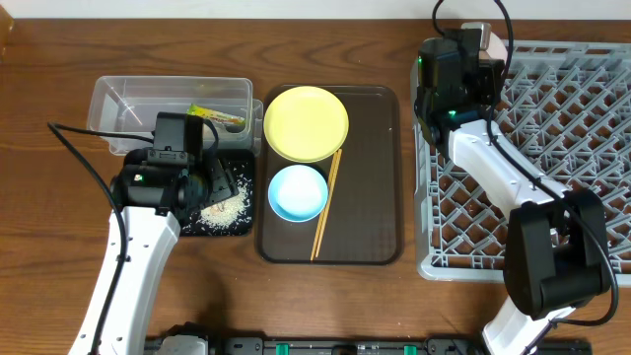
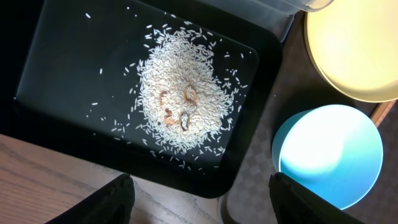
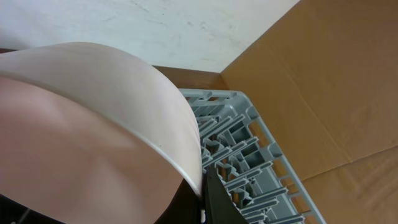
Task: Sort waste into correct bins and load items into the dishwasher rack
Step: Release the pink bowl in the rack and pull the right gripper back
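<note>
My right gripper (image 1: pixel 471 59) is shut on the rim of a white bowl (image 1: pixel 493 41) and holds it tilted over the far left corner of the grey dishwasher rack (image 1: pixel 562 148). The right wrist view shows the bowl (image 3: pixel 93 124), the jaws (image 3: pixel 204 186) and the rack (image 3: pixel 249 162). My left gripper (image 1: pixel 212 182) is open and empty (image 2: pixel 199 186) above the near edge of the black tray (image 2: pixel 62 62), which holds rice grains (image 2: pixel 180 106). A green-and-yellow wrapper (image 1: pixel 219 115) lies in the clear tub (image 1: pixel 128 94). The white cup and the white scrap are not visible.
A brown serving tray (image 1: pixel 375 177) in the middle holds a yellow plate (image 1: pixel 306 122), a light blue bowl (image 1: pixel 298 192) and chopsticks (image 1: pixel 326 202). The plate (image 2: pixel 354 50) and the blue bowl (image 2: pixel 329 152) lie just right of my left gripper.
</note>
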You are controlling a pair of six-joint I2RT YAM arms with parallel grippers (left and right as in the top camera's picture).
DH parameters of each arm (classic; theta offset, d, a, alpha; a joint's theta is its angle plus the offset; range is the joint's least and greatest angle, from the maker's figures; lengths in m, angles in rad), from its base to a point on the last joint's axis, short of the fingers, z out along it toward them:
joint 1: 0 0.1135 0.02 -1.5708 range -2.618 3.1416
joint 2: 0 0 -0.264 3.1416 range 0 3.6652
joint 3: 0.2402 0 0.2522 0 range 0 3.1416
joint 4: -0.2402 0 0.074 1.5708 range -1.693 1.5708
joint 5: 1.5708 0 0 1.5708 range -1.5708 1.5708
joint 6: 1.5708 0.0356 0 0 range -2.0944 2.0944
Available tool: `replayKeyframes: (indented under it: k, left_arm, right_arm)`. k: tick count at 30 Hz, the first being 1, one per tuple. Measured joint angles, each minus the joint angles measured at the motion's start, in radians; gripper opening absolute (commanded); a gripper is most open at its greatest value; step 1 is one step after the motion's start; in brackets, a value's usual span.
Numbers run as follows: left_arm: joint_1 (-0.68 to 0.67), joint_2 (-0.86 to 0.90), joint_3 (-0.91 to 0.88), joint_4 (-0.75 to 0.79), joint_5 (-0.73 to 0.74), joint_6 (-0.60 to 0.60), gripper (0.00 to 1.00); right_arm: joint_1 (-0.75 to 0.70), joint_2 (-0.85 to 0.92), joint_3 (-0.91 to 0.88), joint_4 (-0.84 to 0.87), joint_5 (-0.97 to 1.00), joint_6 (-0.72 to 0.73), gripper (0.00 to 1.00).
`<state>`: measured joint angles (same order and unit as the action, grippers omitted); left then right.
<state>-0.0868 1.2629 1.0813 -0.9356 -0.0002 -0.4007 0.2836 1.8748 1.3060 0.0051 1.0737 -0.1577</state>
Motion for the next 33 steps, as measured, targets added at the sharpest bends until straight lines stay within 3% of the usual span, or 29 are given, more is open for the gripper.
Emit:
replayKeyframes:
  k: [14, 33]
  left_arm:
    - [0.0, 0.0, 0.0, 0.0, 0.0, 0.0, 0.72]
    - [0.0, 0.0, 0.0, -0.004, 0.0, 0.0, 0.72]
  right_arm:
    - [0.005, 0.047, 0.001, -0.045, -0.027, 0.038, 0.01]
    - [0.082, 0.048, 0.001, -0.293, -0.072, 0.171, 0.01]
